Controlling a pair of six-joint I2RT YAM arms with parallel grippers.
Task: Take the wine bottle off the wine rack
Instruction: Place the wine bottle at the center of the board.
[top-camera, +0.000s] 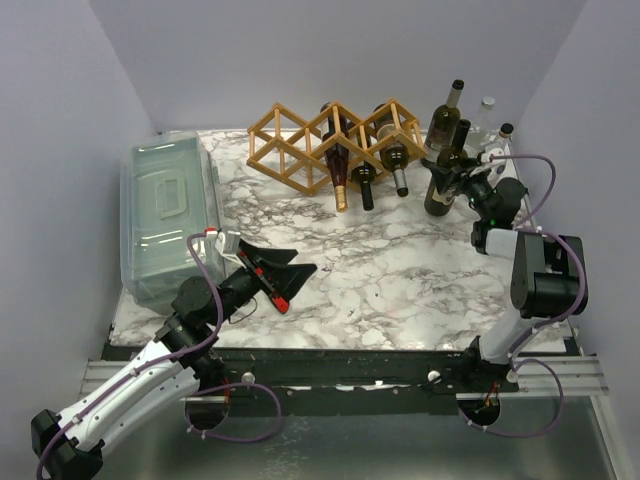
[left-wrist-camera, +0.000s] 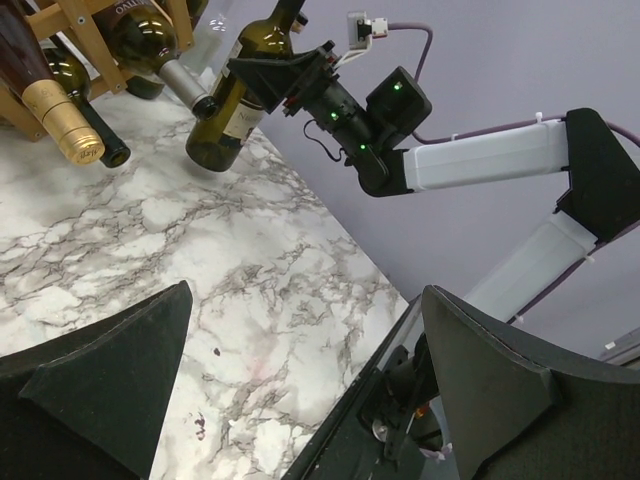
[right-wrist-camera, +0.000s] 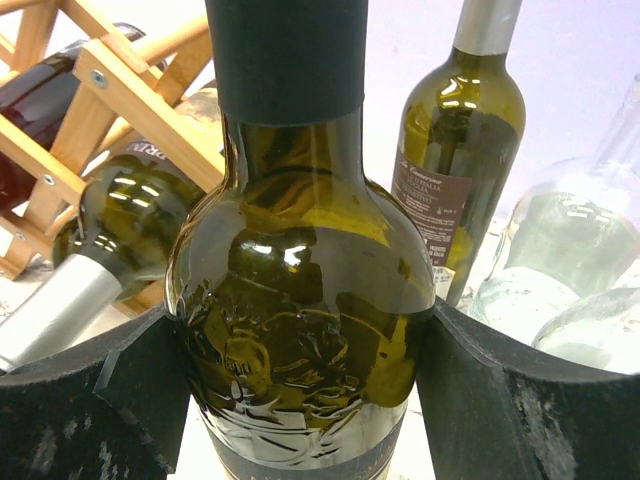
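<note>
The tan lattice wine rack (top-camera: 300, 140) (left-wrist-camera: 80, 30) (right-wrist-camera: 110, 90) stands at the back of the marble table, with three bottles lying in its right cells, necks pointing toward me (top-camera: 362, 180). Just right of it an olive-green wine bottle (top-camera: 437, 197) (left-wrist-camera: 235, 110) (right-wrist-camera: 300, 290) stands upright outside the rack. My right gripper (top-camera: 455, 172) (right-wrist-camera: 300, 330) is shut on its shoulder, one pad on each side. Whether its base touches the marble I cannot tell. My left gripper (top-camera: 300, 287) (left-wrist-camera: 305, 300) is held high over the table at front left, open and holding nothing.
A clear lidded plastic bin (top-camera: 170, 215) fills the left side. Behind the held bottle stand another green bottle (top-camera: 445, 120) (right-wrist-camera: 460, 150) and clear glass bottles (top-camera: 487, 115) (right-wrist-camera: 560, 260). Purple walls close in on three sides.
</note>
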